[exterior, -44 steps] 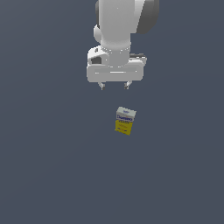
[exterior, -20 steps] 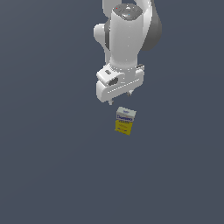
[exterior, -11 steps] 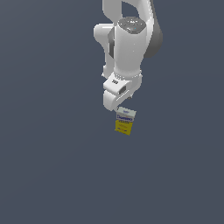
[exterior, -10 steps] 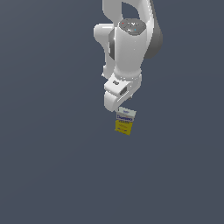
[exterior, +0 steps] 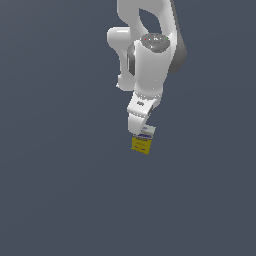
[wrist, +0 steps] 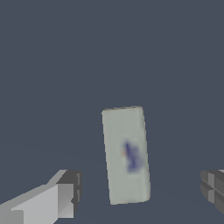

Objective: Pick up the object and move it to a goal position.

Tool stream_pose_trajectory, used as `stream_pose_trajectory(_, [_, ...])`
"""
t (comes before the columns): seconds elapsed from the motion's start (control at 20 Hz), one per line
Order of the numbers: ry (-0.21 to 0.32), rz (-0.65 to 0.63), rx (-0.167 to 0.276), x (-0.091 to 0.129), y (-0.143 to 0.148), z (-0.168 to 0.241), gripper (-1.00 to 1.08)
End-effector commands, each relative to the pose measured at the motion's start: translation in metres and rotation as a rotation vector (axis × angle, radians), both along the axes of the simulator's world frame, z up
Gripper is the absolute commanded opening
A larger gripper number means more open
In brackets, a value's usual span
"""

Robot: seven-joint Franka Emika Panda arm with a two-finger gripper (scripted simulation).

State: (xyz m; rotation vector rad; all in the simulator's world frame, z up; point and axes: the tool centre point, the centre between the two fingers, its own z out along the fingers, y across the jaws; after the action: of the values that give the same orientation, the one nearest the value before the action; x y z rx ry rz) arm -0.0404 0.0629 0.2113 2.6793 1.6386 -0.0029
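Note:
The object (exterior: pixel 142 141) is a small box with a white top, blue lettering and a yellow lower half, standing on the dark grey floor. In the wrist view only its pale top face (wrist: pixel 126 154) with a blue mark shows. My gripper (exterior: pixel 138 131) hangs just above the box, its white hand covering the box's upper edge in the exterior view. Its jaws stand wide apart: one finger (wrist: pixel 65 193) and the other finger (wrist: pixel 213 190) flank the box with gaps on both sides. Nothing is held.
The flat dark grey floor (exterior: pixel 60 190) spreads in every direction with no other object on it. The white arm (exterior: pixel 150 55) rises above the box toward the top of the exterior view.
The arm has lowered and turned its hand since the earliest frame. The gripper came down from well above the box to right over it. The box has not moved.

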Motion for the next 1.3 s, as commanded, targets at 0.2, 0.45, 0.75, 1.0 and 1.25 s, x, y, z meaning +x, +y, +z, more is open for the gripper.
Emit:
stream_pose_trajectory(0.2, [-0.001, 0.083, 0.001, 0.001, 0.004, -0.008, 1.0])
stream_pose_trajectory(0.45, [-0.001, 0.102, 0.002, 0.001, 0.005, -0.009, 1.0])
stream_pose_trajectory(0.75, [-0.001, 0.098, 0.002, 0.001, 0.005, -0.017, 1.0])
stream_pose_trajectory(1.0, [-0.001, 0.101, 0.002, 0.0, 0.006, -0.04, 1.0])
stream_pose_trajectory(1.25, [-0.001, 0.102, 0.002, 0.0, 0.005, -0.057, 1.0])
